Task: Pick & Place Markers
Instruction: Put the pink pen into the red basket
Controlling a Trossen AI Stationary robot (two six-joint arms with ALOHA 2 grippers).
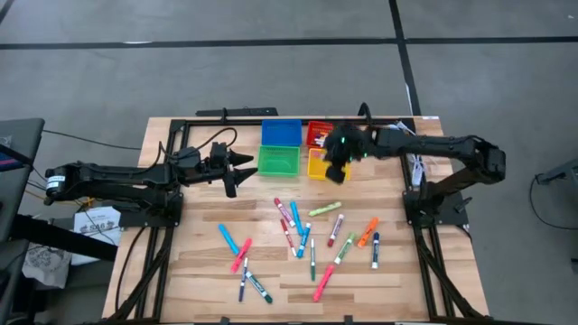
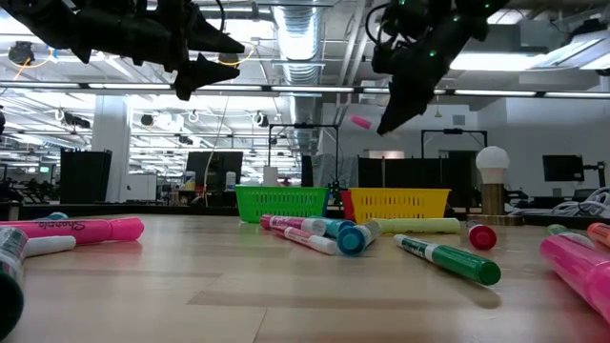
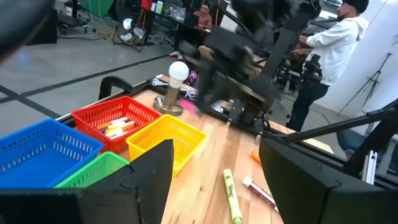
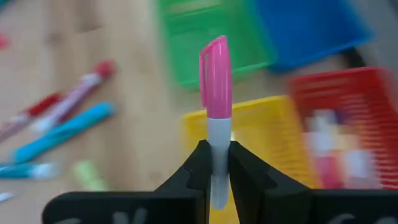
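Observation:
Several markers (image 1: 307, 236) with coloured caps lie scattered flat on the wooden table's middle and near part. My right gripper (image 1: 336, 170) hangs above the yellow bin (image 1: 316, 165), shut on a marker (image 4: 214, 74) with a pink cap and white barrel. In the low view that pink cap (image 2: 360, 122) sticks out beside the gripper (image 2: 393, 116), high above the bins. My left gripper (image 1: 237, 171) waits open, held level at the table's left, left of the green bin (image 1: 278, 161), with nothing between its fingers (image 3: 152, 180). My right gripper pinches the marker's white barrel (image 4: 219, 138) between its two fingers, below the pink cap. The marker runs along the fingers, and its capped end sticks out past their tips. The gripper slants downward, and the marker is lifted clear above the yellow bin.
Four small bins stand together at the far middle: blue (image 1: 281, 133), green, red (image 1: 318, 134) with markers inside, and yellow. A white bulb on a stand (image 3: 178, 78) sits at the table's far edge. A person (image 3: 329, 56) stands beyond the table.

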